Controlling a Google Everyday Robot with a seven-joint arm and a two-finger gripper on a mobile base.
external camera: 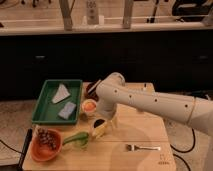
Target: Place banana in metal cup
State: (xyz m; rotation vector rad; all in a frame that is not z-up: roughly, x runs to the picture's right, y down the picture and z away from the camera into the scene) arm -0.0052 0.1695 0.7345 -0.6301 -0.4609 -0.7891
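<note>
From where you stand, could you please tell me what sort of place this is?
Probably a robot test station in an office or lab: a wooden table set with a green tray, a fork and a small banana, the pincer well above it, and a dark counter behind.
</note>
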